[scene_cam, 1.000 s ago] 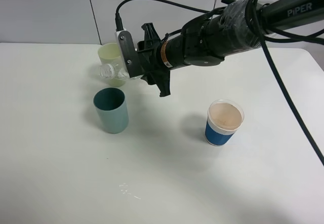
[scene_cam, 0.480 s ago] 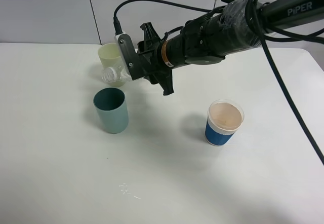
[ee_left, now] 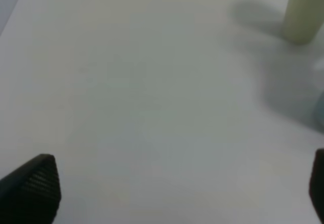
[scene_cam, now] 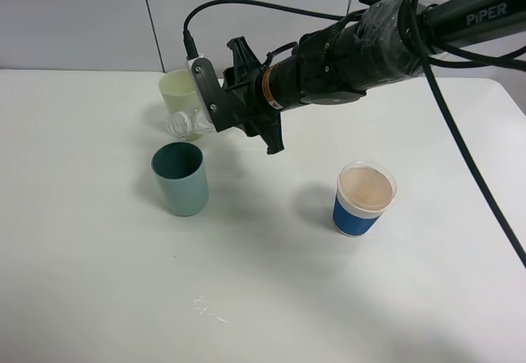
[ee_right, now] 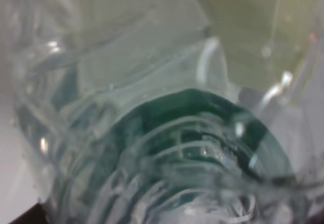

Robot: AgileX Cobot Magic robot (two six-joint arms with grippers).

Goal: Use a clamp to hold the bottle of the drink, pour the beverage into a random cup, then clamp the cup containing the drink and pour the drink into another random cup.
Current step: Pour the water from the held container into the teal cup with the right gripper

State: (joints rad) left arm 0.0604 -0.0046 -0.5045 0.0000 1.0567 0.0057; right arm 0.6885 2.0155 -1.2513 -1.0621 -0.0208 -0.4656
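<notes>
My right gripper (scene_cam: 233,101) is shut on a clear plastic bottle (scene_cam: 182,122) and holds it tipped on its side, its mouth just above the teal cup (scene_cam: 180,177). The right wrist view is filled by the clear bottle (ee_right: 126,112), with the teal cup's rim (ee_right: 223,127) seen through it. A pale green cup (scene_cam: 177,93) stands behind the bottle, also in the left wrist view (ee_left: 302,11). A blue cup with a white rim (scene_cam: 363,199) stands to the right. My left gripper (ee_left: 177,183) is open over bare table; only its fingertips (ee_left: 33,186) show.
The white table (scene_cam: 99,256) carries the three cups. A small spill mark (scene_cam: 207,306) lies near the front. The right arm and its cables (scene_cam: 370,43) reach across from the upper right over the table's middle. A grey wall stands behind.
The right gripper has hardly moved with the bottle, keeping its mouth just above the teal cup. The cups have not moved.
</notes>
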